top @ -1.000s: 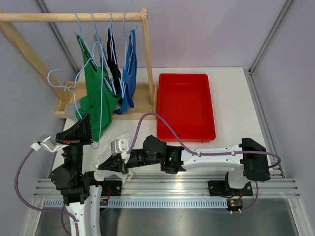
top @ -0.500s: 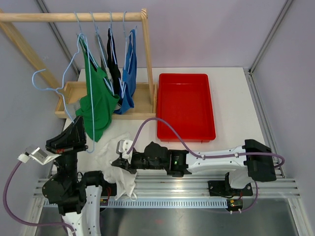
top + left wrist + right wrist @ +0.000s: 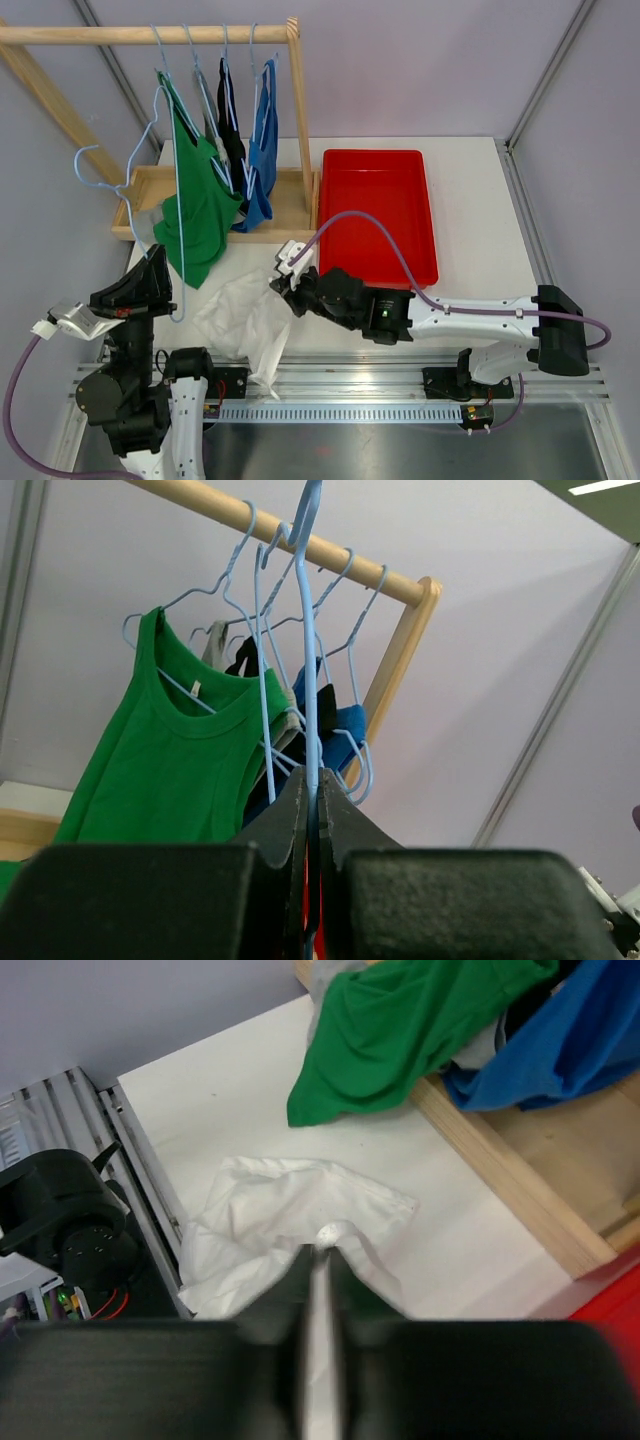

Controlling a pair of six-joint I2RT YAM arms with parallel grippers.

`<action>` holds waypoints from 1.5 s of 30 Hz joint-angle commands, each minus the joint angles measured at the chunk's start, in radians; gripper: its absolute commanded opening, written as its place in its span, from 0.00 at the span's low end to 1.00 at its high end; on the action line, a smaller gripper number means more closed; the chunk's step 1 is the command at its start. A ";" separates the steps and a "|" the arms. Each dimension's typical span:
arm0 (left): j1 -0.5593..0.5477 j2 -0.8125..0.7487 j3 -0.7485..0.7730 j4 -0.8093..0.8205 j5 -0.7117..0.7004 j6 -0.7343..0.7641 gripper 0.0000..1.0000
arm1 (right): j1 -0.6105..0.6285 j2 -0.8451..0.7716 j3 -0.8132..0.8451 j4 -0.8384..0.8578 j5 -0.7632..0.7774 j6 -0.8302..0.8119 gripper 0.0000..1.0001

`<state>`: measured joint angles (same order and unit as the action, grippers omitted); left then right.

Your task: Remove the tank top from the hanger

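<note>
The white tank top lies crumpled on the table near the front left, off the hanger. It also shows in the right wrist view. My right gripper is starting to let go of a fold of it at its far right edge, and the cloth shows in its own view. My left gripper is shut on the bare light blue wire hanger and holds it upright at the left, beside the rack. In the left wrist view the hanger wire runs up from between the closed fingers.
A wooden rack stands at the back left with a green top, a black one and a blue one on hangers, over a wooden base. A red tray sits to its right.
My right gripper has moved right and away from the front edge, dragging the white tank top off the hanger. The left arm has pulled the bare hanger slightly left and up.
</note>
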<state>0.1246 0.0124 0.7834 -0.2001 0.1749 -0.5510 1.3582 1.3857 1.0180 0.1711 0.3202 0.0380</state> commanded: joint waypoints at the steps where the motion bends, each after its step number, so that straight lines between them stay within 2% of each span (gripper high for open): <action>1: -0.005 -0.085 0.027 -0.047 -0.025 0.059 0.00 | -0.004 -0.013 0.024 -0.087 0.049 0.046 0.47; 2: -0.005 -0.084 0.031 -0.064 -0.041 0.068 0.00 | -0.004 -0.005 0.031 -0.122 0.057 0.060 0.85; 3: -0.005 -0.084 0.045 -0.074 -0.049 0.077 0.00 | -0.005 -0.001 0.048 -0.140 0.059 0.062 0.99; 11: -0.006 -0.078 0.135 -0.179 -0.153 0.186 0.00 | -0.004 -0.045 0.033 -0.223 0.126 0.071 0.99; 15: -0.011 -0.019 0.169 -0.206 -0.206 0.232 0.00 | -0.004 -0.083 0.022 -0.254 0.129 0.089 0.99; 20: -0.031 0.264 0.255 -0.233 -0.201 0.301 0.00 | -0.004 -0.155 0.010 -0.294 0.125 0.085 0.99; 26: -0.031 0.515 0.402 -0.190 -0.204 0.365 0.00 | -0.005 -0.255 -0.019 -0.329 0.143 0.074 1.00; 40: -0.011 0.885 0.608 -0.022 -0.181 0.461 0.00 | -0.004 -0.479 -0.159 -0.349 0.191 0.080 1.00; 45: 0.101 1.009 0.675 0.022 -0.023 0.390 0.00 | -0.004 -0.514 -0.188 -0.360 0.207 0.086 0.99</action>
<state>0.1646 0.9630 1.4055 -0.2737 0.0536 -0.1299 1.3529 0.9005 0.8429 -0.1864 0.4824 0.1104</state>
